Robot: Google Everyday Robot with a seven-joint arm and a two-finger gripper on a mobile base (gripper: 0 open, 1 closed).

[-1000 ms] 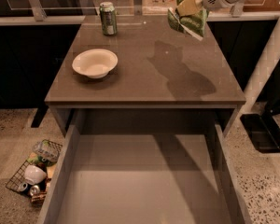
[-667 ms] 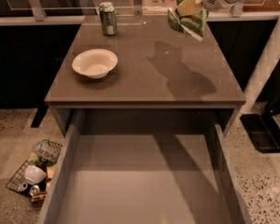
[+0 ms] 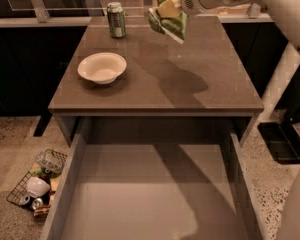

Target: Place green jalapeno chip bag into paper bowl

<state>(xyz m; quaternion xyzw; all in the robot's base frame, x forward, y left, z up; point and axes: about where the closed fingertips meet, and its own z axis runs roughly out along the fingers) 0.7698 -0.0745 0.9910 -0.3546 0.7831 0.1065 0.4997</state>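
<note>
The green jalapeno chip bag (image 3: pixel 167 18) hangs crumpled in my gripper (image 3: pixel 171 6), held well above the far middle of the brown table (image 3: pixel 160 79). The gripper is shut on the bag's top, at the end of my white arm, which comes in from the upper right. The paper bowl (image 3: pixel 102 67) sits upright and empty on the left part of the table, below and to the left of the bag. The bag's shadow falls on the table right of the bowl.
A green drink can (image 3: pixel 116 20) stands at the table's far left edge. An open empty drawer (image 3: pixel 145 189) juts out below the table's front. A wire basket (image 3: pixel 37 184) of clutter lies on the floor at the left. A white post (image 3: pixel 277 84) stands at the right.
My arm has carried the chip bag to the left, from the table's far right toward its middle and nearer the bowl. The bowl and can have not moved.
</note>
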